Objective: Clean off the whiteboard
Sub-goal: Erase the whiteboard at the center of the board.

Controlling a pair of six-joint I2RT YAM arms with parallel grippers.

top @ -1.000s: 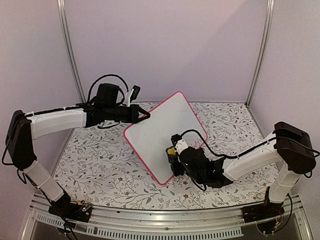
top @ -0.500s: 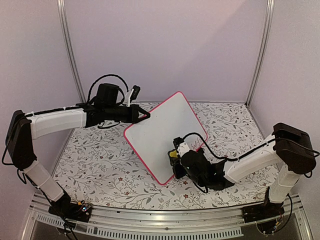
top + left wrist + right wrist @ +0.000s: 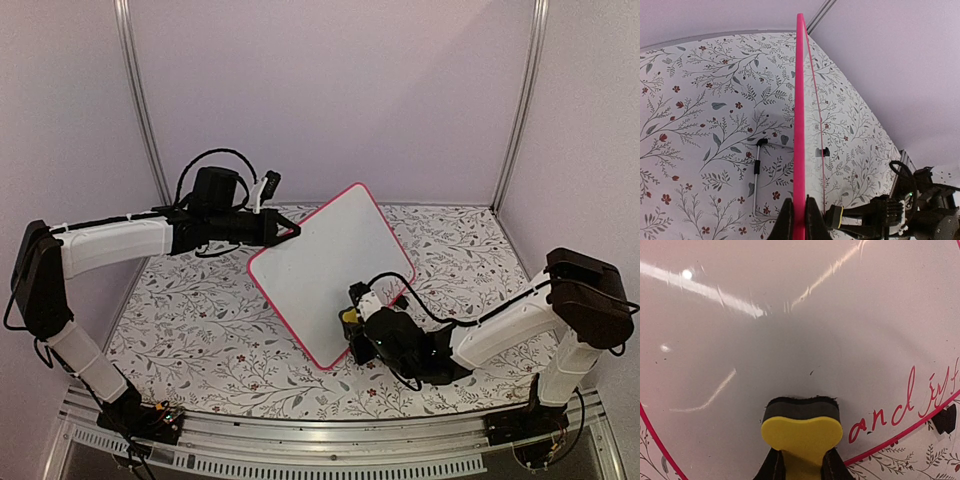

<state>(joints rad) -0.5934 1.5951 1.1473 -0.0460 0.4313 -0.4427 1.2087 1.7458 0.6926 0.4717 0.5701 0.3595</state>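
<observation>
The whiteboard (image 3: 325, 265), white with a thin pink-red frame, stands tilted on one corner above the table. My left gripper (image 3: 290, 232) is shut on its upper left edge; in the left wrist view the pink frame (image 3: 799, 125) runs edge-on between my fingers. My right gripper (image 3: 352, 330) is shut on the yellow eraser (image 3: 346, 316), whose dark felt side presses on the board's lower part. In the right wrist view the eraser (image 3: 801, 430) touches the white surface (image 3: 790, 330), with handwritten red script (image 3: 890, 412) near the frame.
The table (image 3: 200, 310) has a floral cloth. A thin metal stand rod (image 3: 757, 175) lies on the cloth behind the board. A black clip foot (image 3: 945, 419) sits at the board's edge. Walls and corner posts close the back and sides.
My right gripper with the eraser has slid a little down and right along the board's lower part. The left arm and the board have not moved.
</observation>
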